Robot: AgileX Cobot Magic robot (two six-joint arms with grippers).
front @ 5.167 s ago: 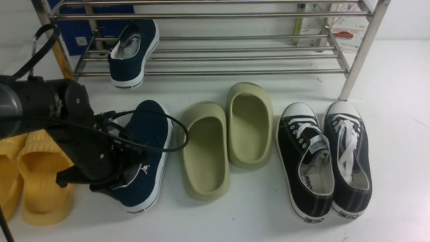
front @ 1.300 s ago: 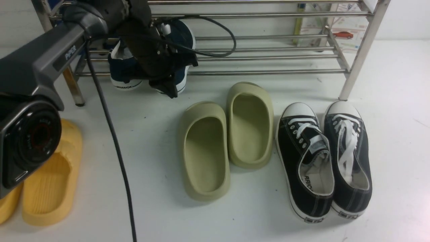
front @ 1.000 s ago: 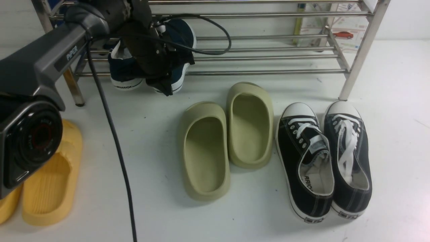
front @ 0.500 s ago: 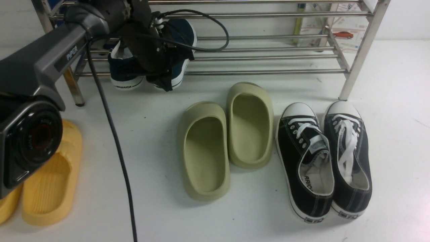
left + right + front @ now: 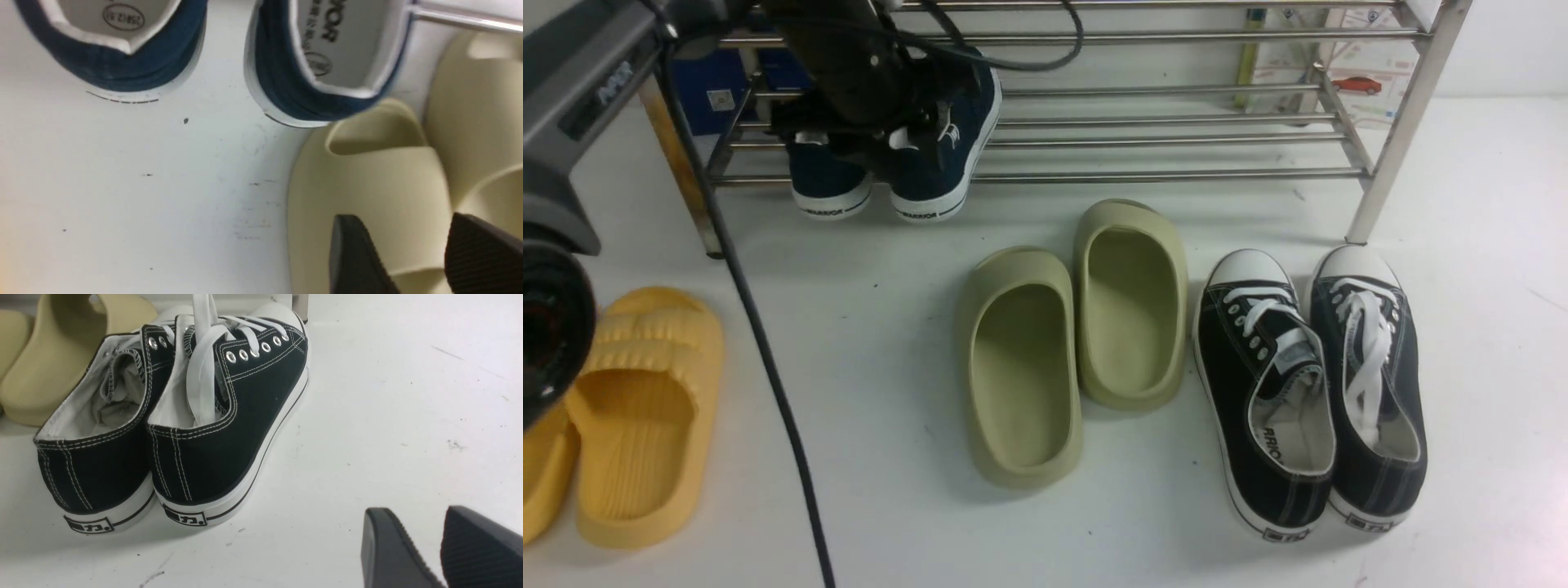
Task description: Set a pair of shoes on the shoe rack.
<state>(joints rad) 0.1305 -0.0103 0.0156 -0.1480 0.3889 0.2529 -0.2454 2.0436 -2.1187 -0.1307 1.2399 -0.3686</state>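
Two navy-blue slip-on shoes sit side by side on the left end of the shoe rack, the left shoe and the right shoe, their white heels hanging over the front bar. My left arm hovers just above them and hides their toes. In the left wrist view both heels, the left one and the right one, lie clear of my left gripper, which stands open and empty over an olive clog. My right gripper is open above bare floor beside the black sneakers.
Two olive-green clogs lie in front of the rack, and two black lace-up sneakers lie to their right. Yellow slippers sit at the near left. The rack's right leg stands behind the sneakers. My left arm's cable hangs above the floor.
My left gripper has opened and let go of the second navy shoe, which now rests on the rack beside the first. The arm has lifted up.
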